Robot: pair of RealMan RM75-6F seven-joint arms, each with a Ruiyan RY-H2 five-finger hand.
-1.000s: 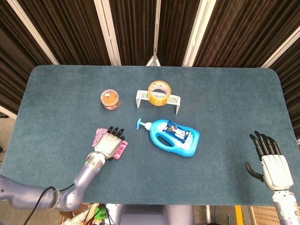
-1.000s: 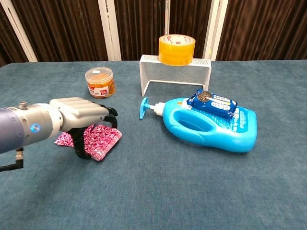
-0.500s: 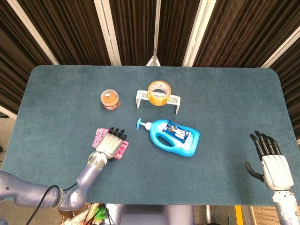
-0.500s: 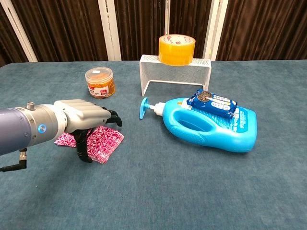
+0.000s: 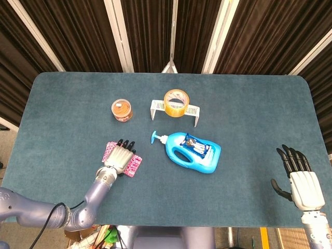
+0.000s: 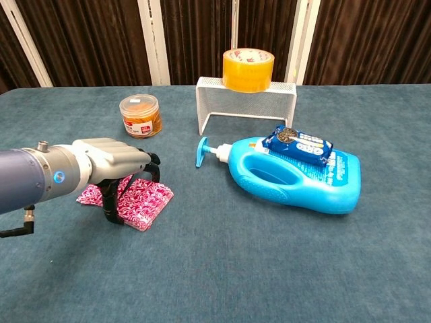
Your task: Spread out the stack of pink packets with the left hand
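Observation:
The pink packets lie on the blue table mat at the front left, fanned a little, with one edge showing to the left of my hand. My left hand is arched over them, fingers curled down and pointing away from me. In the chest view the left hand arches over the pink packets, its thumb reaching down to them. My right hand hovers open near the front right edge, far from the packets.
An orange-filled jar stands behind the packets. A yellow tape roll sits on a white wire rack. A blue detergent bottle lies on its side right of the packets, with a dark blue pack on top.
My left hand has drawn back slightly to the left over the packets, and more of the right-hand packet now shows beside it. The right hand has not moved.

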